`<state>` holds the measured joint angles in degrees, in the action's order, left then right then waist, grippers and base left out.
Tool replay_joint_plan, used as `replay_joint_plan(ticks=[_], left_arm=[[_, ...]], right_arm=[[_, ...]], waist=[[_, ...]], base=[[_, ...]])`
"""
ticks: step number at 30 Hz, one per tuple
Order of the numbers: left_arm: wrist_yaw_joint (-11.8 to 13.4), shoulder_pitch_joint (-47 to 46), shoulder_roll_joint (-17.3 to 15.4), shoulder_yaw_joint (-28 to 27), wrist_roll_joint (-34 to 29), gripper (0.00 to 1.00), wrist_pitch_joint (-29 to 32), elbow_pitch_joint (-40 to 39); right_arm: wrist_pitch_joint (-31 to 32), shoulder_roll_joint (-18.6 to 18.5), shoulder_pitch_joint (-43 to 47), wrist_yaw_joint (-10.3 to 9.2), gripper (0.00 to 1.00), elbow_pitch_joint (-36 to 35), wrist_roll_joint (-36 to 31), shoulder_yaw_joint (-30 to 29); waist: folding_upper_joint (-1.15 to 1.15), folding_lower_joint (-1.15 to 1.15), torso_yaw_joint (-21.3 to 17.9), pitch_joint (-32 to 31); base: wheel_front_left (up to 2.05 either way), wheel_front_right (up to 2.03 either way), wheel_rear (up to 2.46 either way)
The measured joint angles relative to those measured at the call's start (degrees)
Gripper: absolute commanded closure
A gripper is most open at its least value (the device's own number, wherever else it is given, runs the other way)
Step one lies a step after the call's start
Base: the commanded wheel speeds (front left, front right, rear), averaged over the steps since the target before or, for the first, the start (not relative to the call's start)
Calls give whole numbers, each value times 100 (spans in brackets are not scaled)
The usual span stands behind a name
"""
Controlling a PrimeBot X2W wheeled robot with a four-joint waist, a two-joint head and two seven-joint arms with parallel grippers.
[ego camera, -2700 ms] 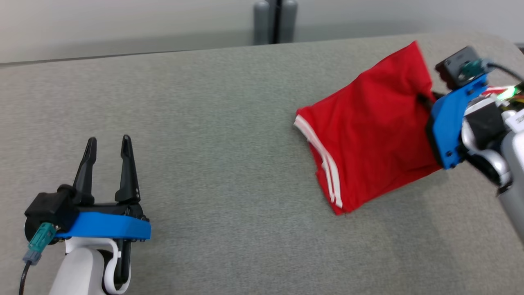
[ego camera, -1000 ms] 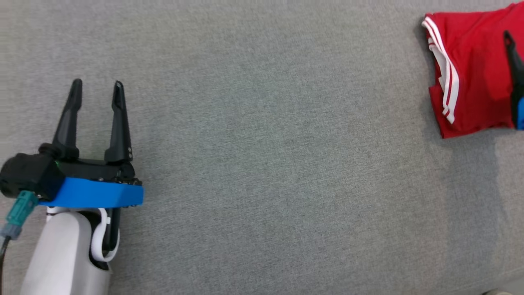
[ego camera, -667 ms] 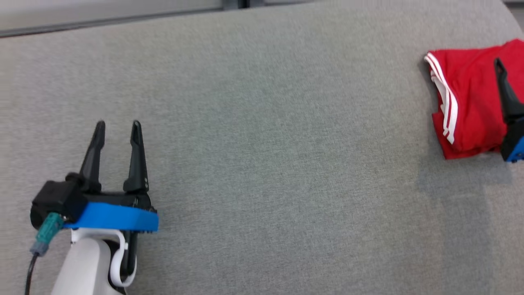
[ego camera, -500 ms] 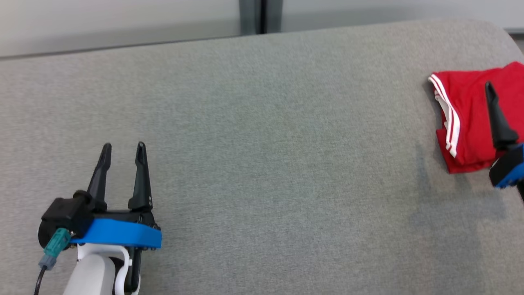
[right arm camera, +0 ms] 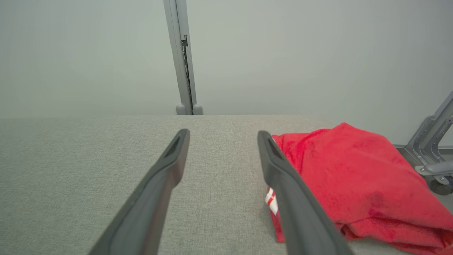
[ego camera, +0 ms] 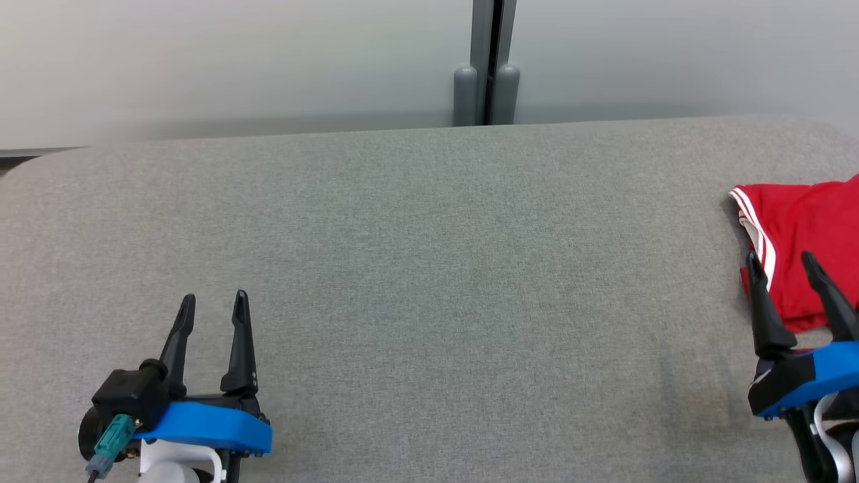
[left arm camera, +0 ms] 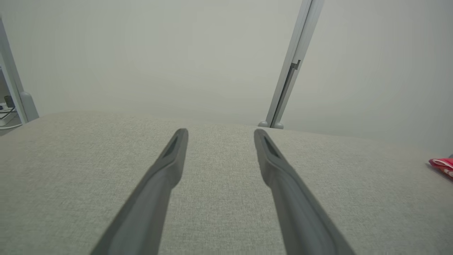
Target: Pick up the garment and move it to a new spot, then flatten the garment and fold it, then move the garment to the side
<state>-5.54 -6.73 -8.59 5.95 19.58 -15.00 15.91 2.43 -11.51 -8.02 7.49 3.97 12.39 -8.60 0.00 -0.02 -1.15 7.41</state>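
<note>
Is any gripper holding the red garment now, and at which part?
Nothing is held: left gripper and right gripper are open, garment lies free.

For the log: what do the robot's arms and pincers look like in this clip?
Left pincer and right pincer each have two long, tapering black fingers on a blue bracket. The left wrist carries a black block with a teal cable plug, on a white forearm. Wrist views show a slot near each fingertip.
</note>
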Motion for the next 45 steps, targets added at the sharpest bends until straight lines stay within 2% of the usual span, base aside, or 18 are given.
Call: replay_joint_plan(ticks=[13,41,42,45], left_arm=[[-60,127,75,-122,-46,0,0,138],[-154,114,105,-327,-162,0,1,288],[-154,132,115,-326,-149,100,3,326],[-154,264,177,-312,-138,100,29,471]], right_arm=[[-51,356,375,0,0,-24,-14,-11],[-259,449,461,0,0,201,30,223],[-254,463,467,0,100,244,31,234],[-244,505,507,0,100,414,33,249]], waist=[[0,1,113,-193],[0,2,87,-258],[0,2,90,-262],[0,2,90,-264]], base=[[0,0,0],[0,0,0],[0,0,0],[0,0,0]])
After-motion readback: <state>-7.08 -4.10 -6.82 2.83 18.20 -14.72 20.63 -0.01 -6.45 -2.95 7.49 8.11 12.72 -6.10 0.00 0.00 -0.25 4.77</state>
